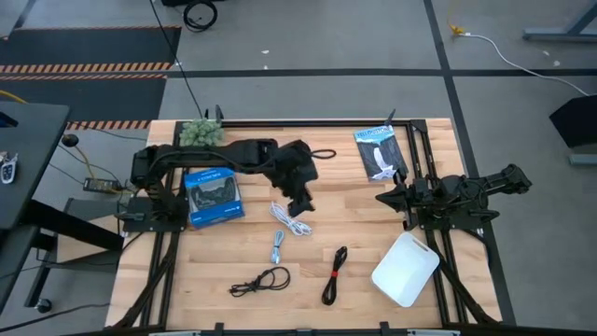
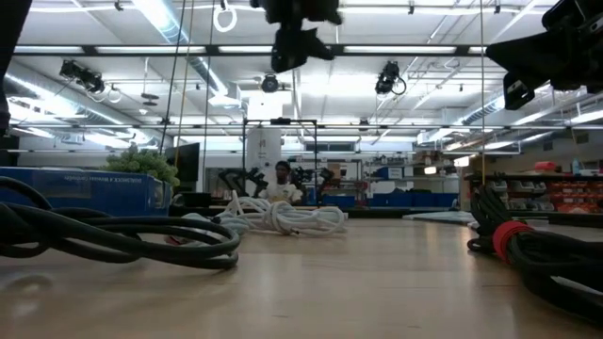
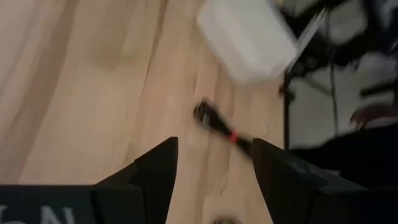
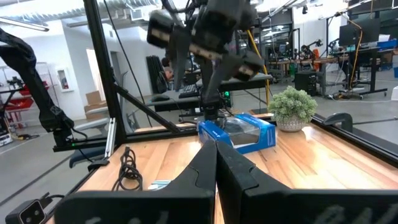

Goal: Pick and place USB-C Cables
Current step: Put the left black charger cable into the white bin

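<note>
From above, the left gripper hangs over the middle of the worktop, just above the white cable, which lies coiled beside the blue box. Its own wrist camera shows the two fingers spread with a clear gap between them and nothing held; that view looks past them to the black bundle with red and the white container, both blurred.

The overhead picture sets out all four cables: the silver-grey bundle just below the white one, the thin black loop near the front edge, and the black bundle with red to its right, close to the white container. The flat dark packet sits at the back right, a small green plant at the back left.

The table-height camera adds what the top view cannot: the left gripper is well clear of the surface, with the white cable lying flat beneath it, the thin black loop in the near left and the black bundle with red on the right. A person shows far off in the room.

The right gripper waits over the right side of the worktop. In its wrist view the fingers appear pressed together, though the angle is shallow; beyond them stand the blue box and plant.
</note>
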`<action>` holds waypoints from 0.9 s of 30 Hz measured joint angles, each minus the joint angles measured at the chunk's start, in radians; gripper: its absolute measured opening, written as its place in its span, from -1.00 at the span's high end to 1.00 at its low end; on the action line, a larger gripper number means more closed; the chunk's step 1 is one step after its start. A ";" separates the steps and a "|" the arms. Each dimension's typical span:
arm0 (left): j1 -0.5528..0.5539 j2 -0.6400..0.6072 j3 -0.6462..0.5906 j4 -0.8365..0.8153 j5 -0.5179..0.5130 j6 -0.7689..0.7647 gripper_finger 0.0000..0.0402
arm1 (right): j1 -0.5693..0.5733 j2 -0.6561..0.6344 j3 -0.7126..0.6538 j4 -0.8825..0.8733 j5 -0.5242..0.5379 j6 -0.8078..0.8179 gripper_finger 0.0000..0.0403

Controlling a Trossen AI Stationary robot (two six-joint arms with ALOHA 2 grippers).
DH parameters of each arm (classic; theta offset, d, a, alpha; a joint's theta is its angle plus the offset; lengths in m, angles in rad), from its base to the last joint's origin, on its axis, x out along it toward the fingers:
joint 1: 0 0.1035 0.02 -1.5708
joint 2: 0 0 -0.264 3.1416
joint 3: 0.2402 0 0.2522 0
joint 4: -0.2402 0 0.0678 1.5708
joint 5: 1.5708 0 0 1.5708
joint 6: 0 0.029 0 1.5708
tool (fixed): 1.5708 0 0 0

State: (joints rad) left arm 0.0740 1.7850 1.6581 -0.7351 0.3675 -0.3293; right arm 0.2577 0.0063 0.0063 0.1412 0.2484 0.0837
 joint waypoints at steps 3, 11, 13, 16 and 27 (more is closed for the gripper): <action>-0.023 0.003 0.001 -0.098 0.011 0.070 -0.06 | 0.000 0.000 0.000 -0.001 0.000 0.000 0.96; -0.124 0.022 -0.003 -0.353 -0.018 0.249 0.04 | 0.000 0.001 0.000 0.001 0.000 0.000 0.96; -0.147 0.031 -0.003 -0.370 -0.046 0.242 0.06 | 0.000 0.002 0.000 0.001 0.000 0.000 0.96; -0.167 0.056 -0.003 -0.399 -0.035 0.140 0.08 | 0.000 0.002 0.000 0.000 0.000 0.000 0.96; -0.323 0.112 -0.003 -0.465 0.003 0.019 0.11 | 0.000 0.002 0.000 -0.002 0.000 0.000 0.96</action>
State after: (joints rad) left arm -0.2487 1.8973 1.6551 -1.1997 0.3704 -0.3101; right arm 0.2577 0.0082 0.0063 0.1394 0.2481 0.0837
